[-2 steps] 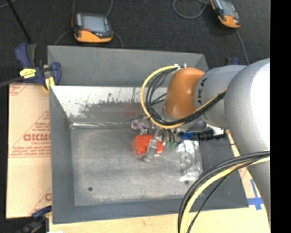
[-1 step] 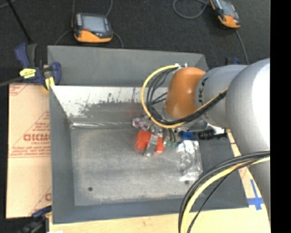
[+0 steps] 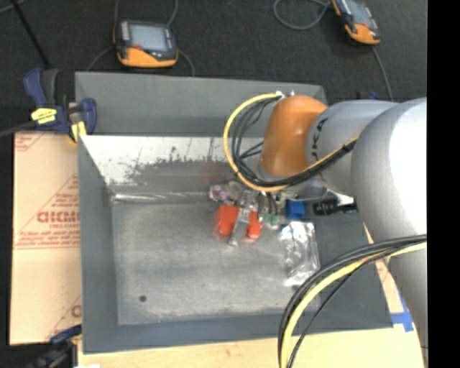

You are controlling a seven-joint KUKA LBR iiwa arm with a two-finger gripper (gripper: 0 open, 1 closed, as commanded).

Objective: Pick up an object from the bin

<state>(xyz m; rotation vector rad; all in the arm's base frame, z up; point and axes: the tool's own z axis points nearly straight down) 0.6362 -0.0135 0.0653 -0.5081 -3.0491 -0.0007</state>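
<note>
**Claw low among the red pieces**

The claw (image 3: 244, 214) hangs between a red block (image 3: 226, 220) and a smaller orange-red piece (image 3: 254, 230) near the back wall of the bin (image 3: 144, 287), probably lined up to take one. Whether it is apart or together, I cannot tell.

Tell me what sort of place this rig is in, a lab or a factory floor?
Probably a robotics lab or test cell: a grey metal bin holding a few small loose things, a cabled robot arm reaching into it, and two corded orange handheld units lying beyond it.
</note>
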